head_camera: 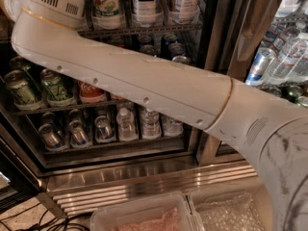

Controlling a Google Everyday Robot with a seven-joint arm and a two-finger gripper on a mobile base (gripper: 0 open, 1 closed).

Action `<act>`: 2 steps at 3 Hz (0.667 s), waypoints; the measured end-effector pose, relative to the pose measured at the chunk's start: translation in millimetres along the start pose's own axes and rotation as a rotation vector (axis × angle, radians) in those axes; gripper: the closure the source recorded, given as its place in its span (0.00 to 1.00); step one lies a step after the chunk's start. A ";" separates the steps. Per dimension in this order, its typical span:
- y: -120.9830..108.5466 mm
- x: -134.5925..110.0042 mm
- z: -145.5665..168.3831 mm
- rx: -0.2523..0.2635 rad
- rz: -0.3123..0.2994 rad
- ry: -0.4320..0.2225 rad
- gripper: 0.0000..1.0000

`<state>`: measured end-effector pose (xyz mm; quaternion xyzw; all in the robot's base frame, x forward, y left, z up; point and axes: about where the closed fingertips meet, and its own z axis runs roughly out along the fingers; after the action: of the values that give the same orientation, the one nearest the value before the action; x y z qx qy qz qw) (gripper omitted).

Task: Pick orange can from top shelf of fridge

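Note:
My white arm (pixel 144 85) stretches from the lower right up to the top left, across the open fridge (pixel 144 177). Its wrist housing (pixel 45 4) reaches the frame's upper left corner, and the gripper lies beyond that edge, out of view. The orange can is hidden or out of view. The highest wire rack that shows (pixel 144 30) bears tall bottles; I cannot tell whether it is the top shelf.
Green cans (pixel 21 88) and a red Coca-Cola can (pixel 91 91) stand on the middle rack. Silver cans (pixel 79 131) and small water bottles (pixel 149 124) fill the lowest one. Clear plastic bins (pixel 144 215) sit below. Water bottles (pixel 288 57) crowd the right compartment.

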<state>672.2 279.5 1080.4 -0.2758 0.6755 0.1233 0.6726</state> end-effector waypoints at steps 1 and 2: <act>2.1 -4.1 -5.5 0.002 0.013 -0.006 1.00; 0.9 -7.9 -10.1 -0.002 0.019 -0.025 1.00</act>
<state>662.8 276.4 1088.6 -0.2687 0.6695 0.1337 0.6795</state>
